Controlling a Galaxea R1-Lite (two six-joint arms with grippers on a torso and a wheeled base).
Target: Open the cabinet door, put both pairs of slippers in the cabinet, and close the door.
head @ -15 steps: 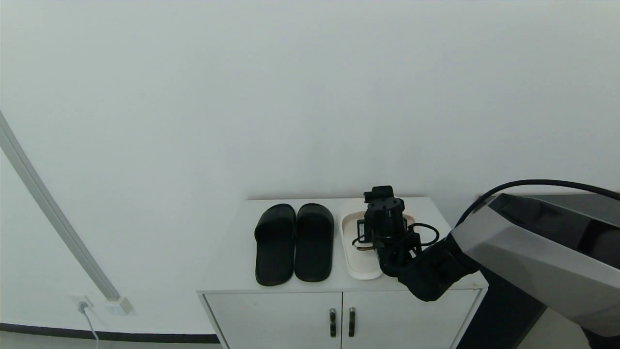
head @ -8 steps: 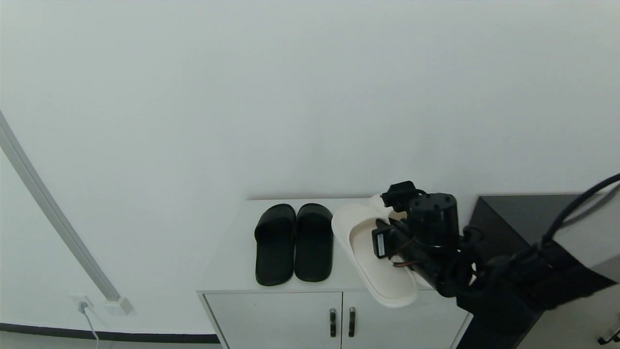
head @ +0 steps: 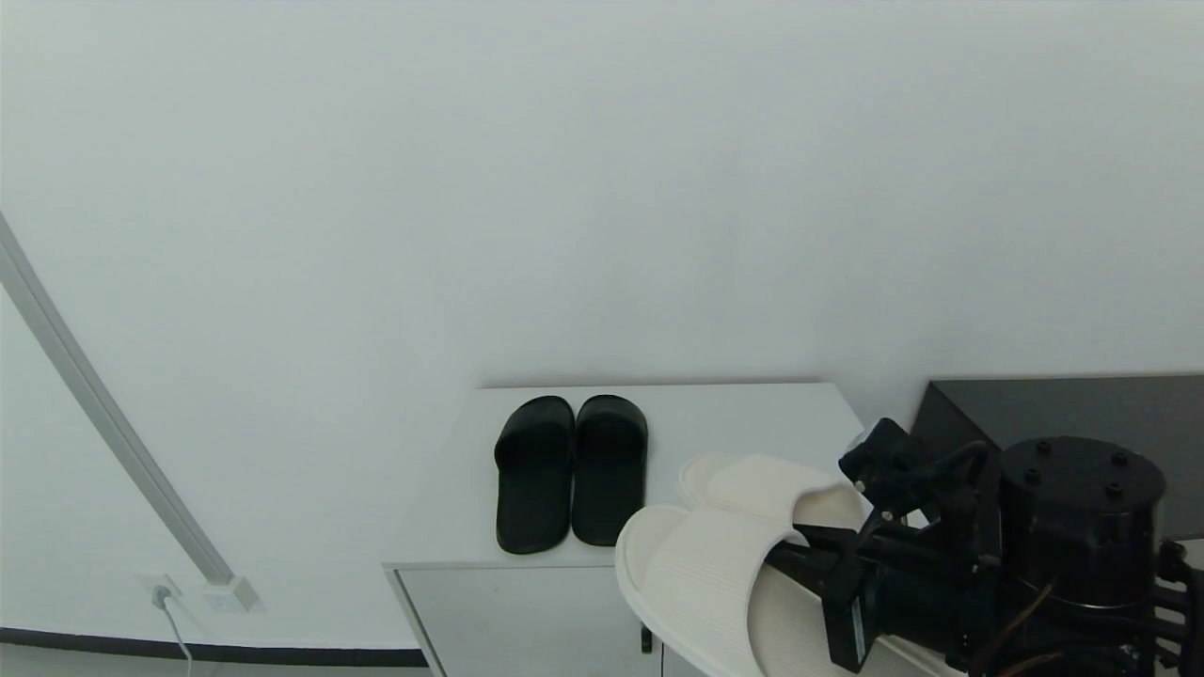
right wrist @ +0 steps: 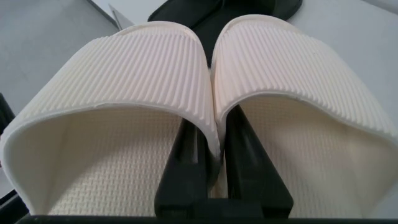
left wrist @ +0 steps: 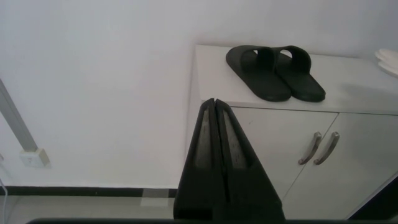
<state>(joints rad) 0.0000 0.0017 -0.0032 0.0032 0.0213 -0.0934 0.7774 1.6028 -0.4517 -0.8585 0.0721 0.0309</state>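
Note:
The pair of white slippers (head: 724, 555) hangs in the air in front of the white cabinet's (head: 752, 414) front right corner. My right gripper (head: 809, 559) is shut on them. In the right wrist view the right gripper (right wrist: 214, 134) pinches the two inner strap edges of the white slippers (right wrist: 124, 74) together. The black slippers (head: 571, 470) lie side by side on the cabinet top, left of centre. Both cabinet doors (left wrist: 280, 149) are closed, their two handles (left wrist: 317, 147) meeting at the middle. My left gripper (left wrist: 214, 143) is shut on nothing, low and in front of the cabinet's left corner.
A dark table (head: 1063, 414) stands right of the cabinet. A white wall rises directly behind. A slanted cable duct (head: 103, 414) runs down the wall to a socket (head: 160, 592) at lower left. Floor space lies left of the cabinet (left wrist: 93, 199).
My right gripper has lifted the white slippers off the cabinet top and drawn them forward and to the right, closer to the head camera. The black slippers and doors have not moved.

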